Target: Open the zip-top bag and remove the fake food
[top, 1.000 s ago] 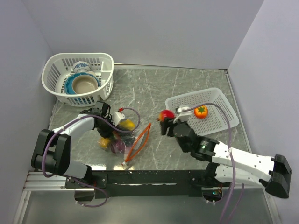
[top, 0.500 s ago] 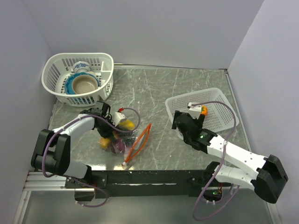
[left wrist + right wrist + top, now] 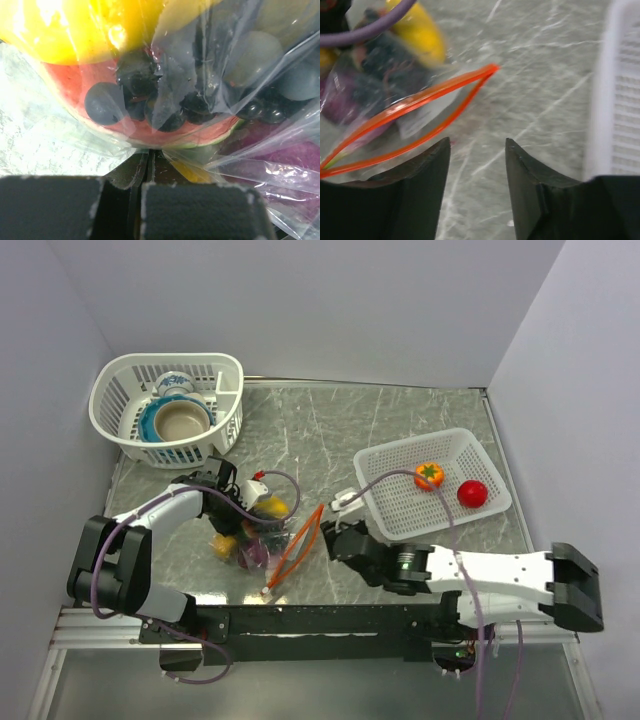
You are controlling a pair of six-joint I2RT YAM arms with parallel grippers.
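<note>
The zip-top bag (image 3: 252, 532) lies left of centre with its orange-red zip strip (image 3: 297, 540) gaping open toward the right. My left gripper (image 3: 238, 518) is shut on the bag's clear plastic (image 3: 150, 159) at its closed end. Through the film the left wrist view shows fake food: a yellow piece (image 3: 75, 25), a red slice (image 3: 70, 95) and dark grapes (image 3: 150, 102). My right gripper (image 3: 326, 532) hovers just right of the bag's mouth (image 3: 420, 107), open (image 3: 477, 145) and holding nothing. A red tomato (image 3: 472, 493) and an orange fruit (image 3: 430, 475) lie in the right basket.
The white basket (image 3: 378, 456) holding the two fruits stands at the right; its rim (image 3: 600, 100) is close beside my right gripper. Another white basket (image 3: 110, 430) with blue-and-white bowls sits at the back left.
My right gripper let go of the red tomato in the right basket, then swung left and down to the bag's mouth, its jaws now narrower. The left gripper and bag have not moved.
</note>
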